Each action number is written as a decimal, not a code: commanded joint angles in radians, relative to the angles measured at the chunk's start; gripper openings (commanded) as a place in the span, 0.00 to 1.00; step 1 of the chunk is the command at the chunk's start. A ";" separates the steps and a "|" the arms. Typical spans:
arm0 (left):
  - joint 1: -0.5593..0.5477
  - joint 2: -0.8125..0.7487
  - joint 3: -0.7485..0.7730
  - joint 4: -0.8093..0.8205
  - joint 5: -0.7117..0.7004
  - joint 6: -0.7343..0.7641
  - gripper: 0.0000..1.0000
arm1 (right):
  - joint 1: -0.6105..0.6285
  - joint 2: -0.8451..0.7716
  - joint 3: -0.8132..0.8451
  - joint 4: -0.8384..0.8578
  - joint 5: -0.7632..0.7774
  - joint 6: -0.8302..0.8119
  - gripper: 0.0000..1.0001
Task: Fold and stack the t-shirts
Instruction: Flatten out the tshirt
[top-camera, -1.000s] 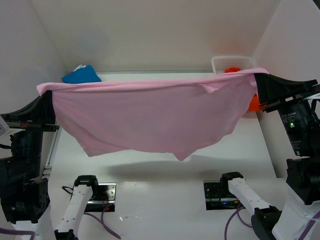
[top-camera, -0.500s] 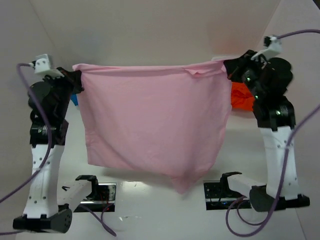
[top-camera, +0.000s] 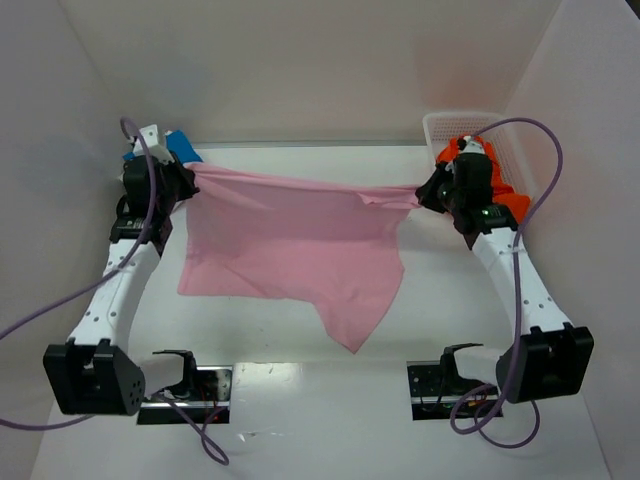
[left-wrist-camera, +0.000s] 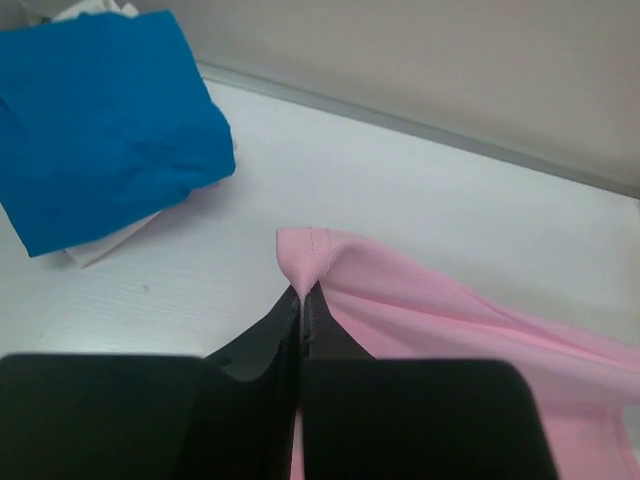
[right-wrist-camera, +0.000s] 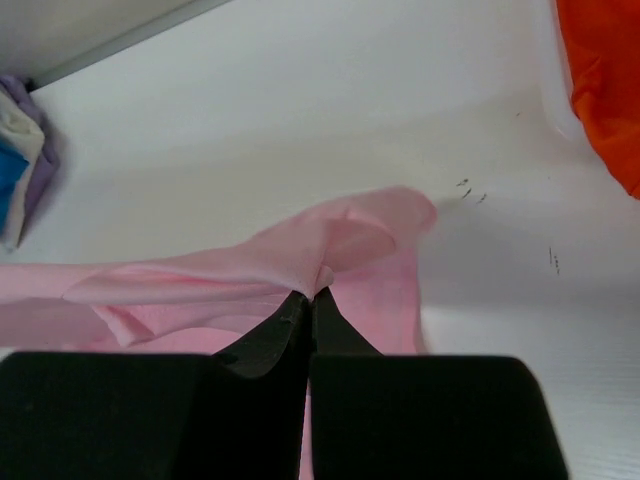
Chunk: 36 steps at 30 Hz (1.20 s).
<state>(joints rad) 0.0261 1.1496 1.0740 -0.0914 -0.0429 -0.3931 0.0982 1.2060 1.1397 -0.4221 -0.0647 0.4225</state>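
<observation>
Both arms have dropped from the raised spread toward the worktop (top-camera: 300, 345). Left end effector (top-camera: 186, 176) and right end effector (top-camera: 426, 196) each pinch a top corner of the pink t-shirt (top-camera: 290, 245), jaws pressed together. Its top edge stretches between them and its body hangs toward the worktop. Blue t-shirt (top-camera: 184, 146) lies far left, orange t-shirt (top-camera: 511, 204) at the basket (top-camera: 452, 122). Judged stage: a later shirt being laid out, with folding and stacking still to do.

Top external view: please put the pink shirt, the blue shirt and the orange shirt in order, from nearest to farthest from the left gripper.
1. The pink shirt: its corner is pinched in the left gripper, left side.
2. The blue shirt: just behind the gripper, far-left corner.
3. The orange shirt: at the far right side.
</observation>
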 joint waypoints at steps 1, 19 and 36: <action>0.005 0.091 -0.016 0.143 -0.060 0.004 0.00 | -0.008 0.050 -0.028 0.189 0.052 0.013 0.01; 0.005 0.640 0.291 0.344 -0.086 -0.015 0.00 | -0.008 0.546 0.365 0.258 0.088 -0.007 0.01; 0.044 0.947 0.517 0.404 -0.107 -0.053 0.02 | -0.008 0.874 0.680 0.209 0.037 -0.016 0.01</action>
<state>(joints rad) 0.0418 2.0758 1.5158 0.2535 -0.1188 -0.4271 0.0982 2.0537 1.7412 -0.2245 -0.0418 0.4252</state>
